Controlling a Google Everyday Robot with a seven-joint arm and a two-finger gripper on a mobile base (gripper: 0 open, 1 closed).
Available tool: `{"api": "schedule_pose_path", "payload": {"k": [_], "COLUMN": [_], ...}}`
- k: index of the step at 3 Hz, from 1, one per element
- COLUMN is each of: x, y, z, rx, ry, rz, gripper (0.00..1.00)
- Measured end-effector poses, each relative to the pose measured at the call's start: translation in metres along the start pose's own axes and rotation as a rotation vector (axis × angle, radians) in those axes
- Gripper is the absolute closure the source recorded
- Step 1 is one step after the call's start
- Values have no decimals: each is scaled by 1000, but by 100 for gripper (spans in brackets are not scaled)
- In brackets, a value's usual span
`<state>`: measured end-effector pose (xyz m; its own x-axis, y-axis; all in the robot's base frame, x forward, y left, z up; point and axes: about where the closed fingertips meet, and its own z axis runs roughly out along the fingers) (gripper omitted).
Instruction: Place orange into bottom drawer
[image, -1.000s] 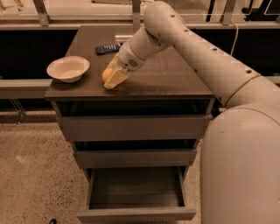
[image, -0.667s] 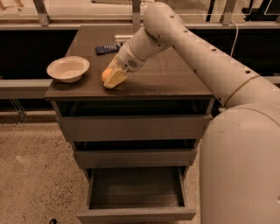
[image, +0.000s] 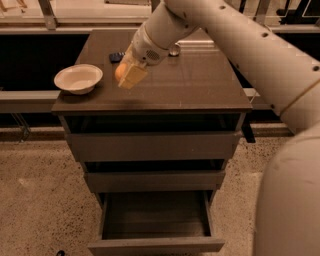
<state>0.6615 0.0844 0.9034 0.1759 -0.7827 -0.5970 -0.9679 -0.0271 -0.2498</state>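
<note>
The orange (image: 119, 73) is between the yellowish fingers (image: 133, 76) of my gripper (image: 127, 75), just above the left part of the cabinet top (image: 190, 85). The gripper is shut on the orange, and only the fruit's left side shows. My white arm reaches in from the upper right. The bottom drawer (image: 156, 245) stands pulled open at the foot of the cabinet, its box-shaped inside showing nothing in it. The two wider drawers above it are pushed in.
A cream shallow bowl (image: 78, 78) sits at the left edge of the cabinet top. A small dark object (image: 116, 56) and a small round object (image: 174, 50) lie near the back. My robot's white body fills the right side. Speckled floor lies to the left.
The gripper with the orange has risen a little off the cabinet top and shifted slightly back. The bowl and the drawers have not moved.
</note>
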Motion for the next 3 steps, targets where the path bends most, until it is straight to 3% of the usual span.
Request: {"api": "schedule_pose_path", "payload": {"k": [1, 2, 3], "x": [-10, 28, 77], "y": [53, 101, 128], "z": [-75, -100, -100], "rx": [142, 201, 183], "ry": [-13, -43, -3], "rz": [38, 120, 209], "gripper": [100, 100, 100]}}
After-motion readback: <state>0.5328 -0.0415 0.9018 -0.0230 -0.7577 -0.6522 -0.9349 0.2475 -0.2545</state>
